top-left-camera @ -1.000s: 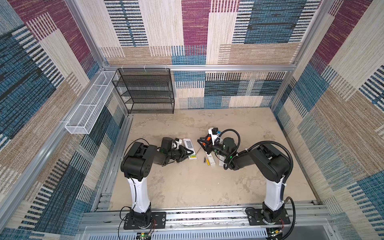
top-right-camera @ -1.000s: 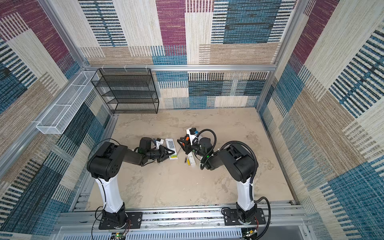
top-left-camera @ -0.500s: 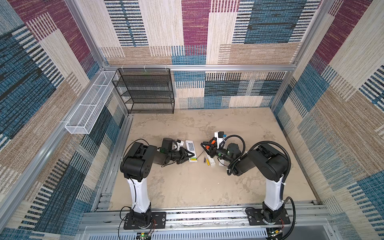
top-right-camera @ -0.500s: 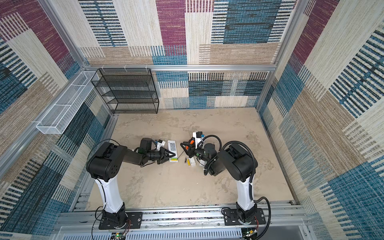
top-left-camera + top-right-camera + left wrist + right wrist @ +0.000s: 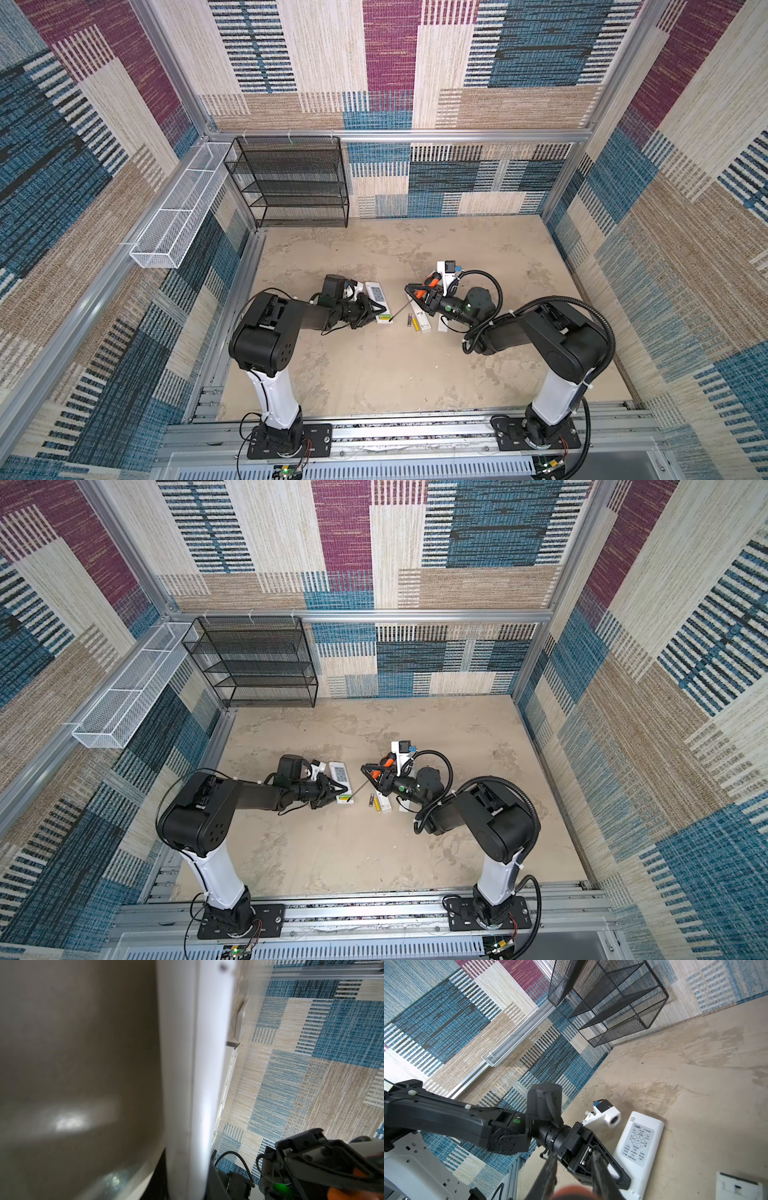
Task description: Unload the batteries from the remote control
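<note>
While the left gripper (image 5: 379, 311) clamps the near end of the remote control (image 5: 377, 294) against the table (image 5: 374, 374), I judge the step in hand to be prying out a cell. One yellow-green battery (image 5: 385, 318) sits at the clamped end of the remote control, just left of centre in both top views. Two more batteries (image 5: 411, 321) lie loose on the table just to its right, beside a white cover (image 5: 424, 323).

The right gripper (image 5: 415, 291) is closed on the orange handle of a screwdriver (image 5: 420, 294). Its thin shaft slants down-left, with the tip at the seated cell; I cannot tell whether it touches.

Next move: I work the tip under the cell and lever gently, keeping the remote control pinned so it cannot slide.

Both arms reach low and forward, forearms near level, wrists turned inward toward each other.
</note>
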`<state>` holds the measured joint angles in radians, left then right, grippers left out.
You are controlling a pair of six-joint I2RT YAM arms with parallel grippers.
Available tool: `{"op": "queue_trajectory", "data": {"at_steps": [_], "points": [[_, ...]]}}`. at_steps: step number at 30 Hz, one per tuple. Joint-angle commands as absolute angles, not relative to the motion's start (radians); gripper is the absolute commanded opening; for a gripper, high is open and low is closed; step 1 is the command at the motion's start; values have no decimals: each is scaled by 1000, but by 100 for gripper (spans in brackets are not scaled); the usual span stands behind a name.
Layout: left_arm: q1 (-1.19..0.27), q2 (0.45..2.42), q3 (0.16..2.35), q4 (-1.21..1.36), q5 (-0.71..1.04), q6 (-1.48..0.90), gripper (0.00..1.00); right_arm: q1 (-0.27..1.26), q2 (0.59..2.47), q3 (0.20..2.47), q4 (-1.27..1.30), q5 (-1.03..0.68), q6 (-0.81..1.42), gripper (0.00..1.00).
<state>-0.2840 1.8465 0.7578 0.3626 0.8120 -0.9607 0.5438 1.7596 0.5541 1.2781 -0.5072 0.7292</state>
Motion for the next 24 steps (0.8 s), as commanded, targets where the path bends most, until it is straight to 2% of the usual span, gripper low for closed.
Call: {"op": "queue_trajectory", "data": {"at_steps": [1,6,11,15,18,24], "points": [[-284,1835,774,308,795,-907,16,546,1711,563,1156,-452,625,0],[-284,1858,798,283,798,-886,20,576,1660,596,959,-327,468,0],[-284,1879,801,282,788,-885,34,634,1694,676,833,-226,356,0],[-284,1873,801,259,769,-869,44,647,1727,708,817,-211,345,0],[-284,1875,801,251,762,-861,45,655,1744,726,796,-210,333,0],[-283,1893,795,279,762,-870,37,658,1766,729,809,-200,339,0]]}}
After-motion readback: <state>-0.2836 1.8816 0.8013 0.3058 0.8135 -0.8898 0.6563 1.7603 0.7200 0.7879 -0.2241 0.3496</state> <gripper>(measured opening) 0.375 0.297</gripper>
